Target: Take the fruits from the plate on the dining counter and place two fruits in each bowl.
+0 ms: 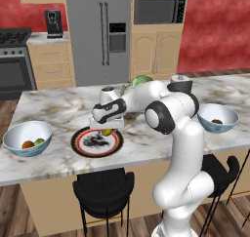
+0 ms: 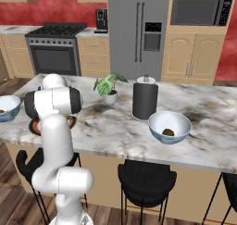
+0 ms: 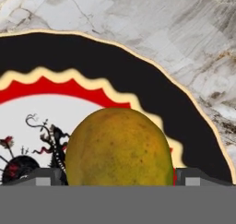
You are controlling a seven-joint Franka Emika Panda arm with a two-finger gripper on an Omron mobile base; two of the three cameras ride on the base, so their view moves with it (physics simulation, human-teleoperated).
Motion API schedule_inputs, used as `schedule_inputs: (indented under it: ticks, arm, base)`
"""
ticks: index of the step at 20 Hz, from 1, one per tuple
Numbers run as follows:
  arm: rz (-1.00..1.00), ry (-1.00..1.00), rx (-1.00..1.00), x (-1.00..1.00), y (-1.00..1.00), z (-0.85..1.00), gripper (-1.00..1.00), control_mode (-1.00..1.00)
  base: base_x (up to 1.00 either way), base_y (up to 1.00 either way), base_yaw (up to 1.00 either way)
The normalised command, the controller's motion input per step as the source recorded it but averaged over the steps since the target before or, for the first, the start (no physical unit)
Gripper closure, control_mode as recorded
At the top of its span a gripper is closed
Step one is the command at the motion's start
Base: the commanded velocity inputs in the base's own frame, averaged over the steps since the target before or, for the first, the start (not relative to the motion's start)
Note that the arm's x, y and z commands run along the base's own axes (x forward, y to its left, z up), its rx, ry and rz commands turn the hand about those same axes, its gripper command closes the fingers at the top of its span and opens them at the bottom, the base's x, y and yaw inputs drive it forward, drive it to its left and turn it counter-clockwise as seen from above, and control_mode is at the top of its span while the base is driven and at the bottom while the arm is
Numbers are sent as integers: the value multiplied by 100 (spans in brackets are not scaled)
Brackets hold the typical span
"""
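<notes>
The marbled tabletop [image 1: 53, 109] carries everything, with the plate [image 1: 96, 143] near its front edge. Left of the plate stands a bowl [image 1: 27, 138] with an orange fruit [image 1: 28, 144] and a green fruit [image 1: 39, 141] inside. Well to the plate's right, the other bowl [image 1: 217, 118] holds a dark brown fruit [image 1: 217, 121]. Over the plate, the gripper [image 1: 106, 130] straddles the yellow-green fruit [image 3: 120, 147], a fingertip [image 3: 40, 177] at each flank; whether they press it I cannot tell.

You saw two bowls: one [image 1: 27, 138] at the left, one [image 1: 218, 118] at the right. One plate [image 1: 96, 142] sat in the middle. Four fruits: orange [image 1: 28, 144], green [image 1: 39, 141], yellow-green [image 1: 106, 131], brown [image 1: 217, 121].
</notes>
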Motion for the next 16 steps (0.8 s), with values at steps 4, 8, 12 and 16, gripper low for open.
schedule_inputs:
  ticks: [4, 8, 12, 16]
  arm:
    - [0, 0, 0, 0, 0, 0, 100, -100]
    - [0, 0, 0, 0, 0, 0, 100, -100]
    - [0, 0, 0, 0, 0, 9, 100, -100]
    - [-2, 0, -7, -29, -24, 41, 100, -100]
  base:
    - [0, 0, 0]
    - [0, 0, 0]
    - [0, 0, 0]
    - [0, 0, 0]
